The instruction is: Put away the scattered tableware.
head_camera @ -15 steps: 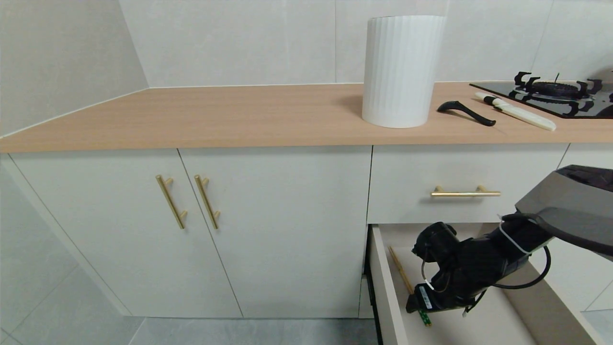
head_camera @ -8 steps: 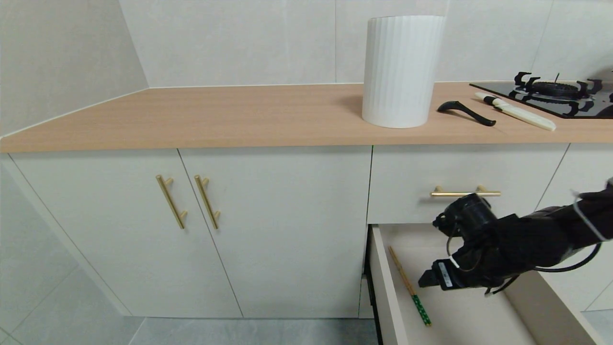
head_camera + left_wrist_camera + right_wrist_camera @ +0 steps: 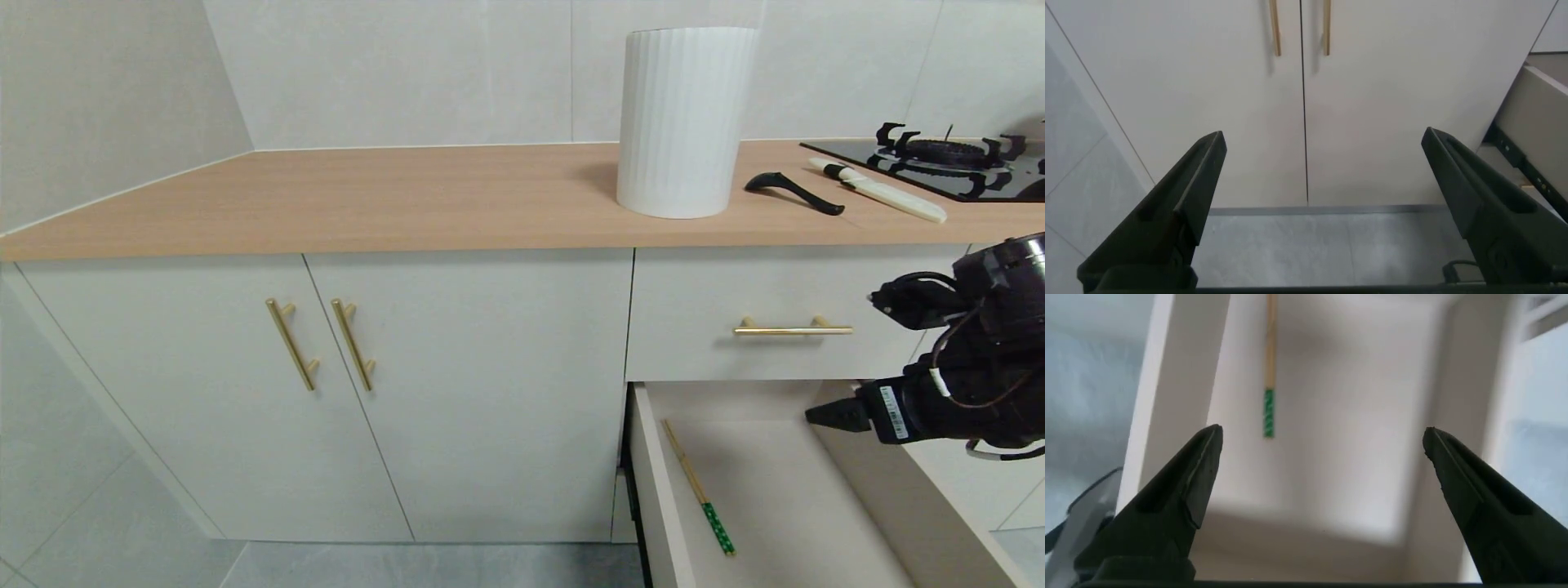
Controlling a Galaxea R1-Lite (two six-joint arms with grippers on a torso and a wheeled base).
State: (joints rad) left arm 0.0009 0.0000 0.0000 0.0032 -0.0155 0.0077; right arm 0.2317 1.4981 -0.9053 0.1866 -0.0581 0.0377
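Head view: chopstick (image 3: 698, 488) lies in the open drawer (image 3: 653, 482) below the worktop (image 3: 367, 196) — right claw (image 3: 824, 415) by its right wall.
Left wrist view: left claw (image 3: 1323, 135) wide, facing cupboard doors (image 3: 1372, 98).
Right wrist view: right claw wide — drawer and chopstick beneath.

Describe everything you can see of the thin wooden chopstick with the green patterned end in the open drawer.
The thin wooden chopstick with the green patterned end looks like pale bamboo, slim and straight; whether it is one stick or a close pair cannot be told. It lies flat on the floor of the open pale drawer, close along its left wall, with the green speckled end toward the pulled-out front. Nothing else touches it.
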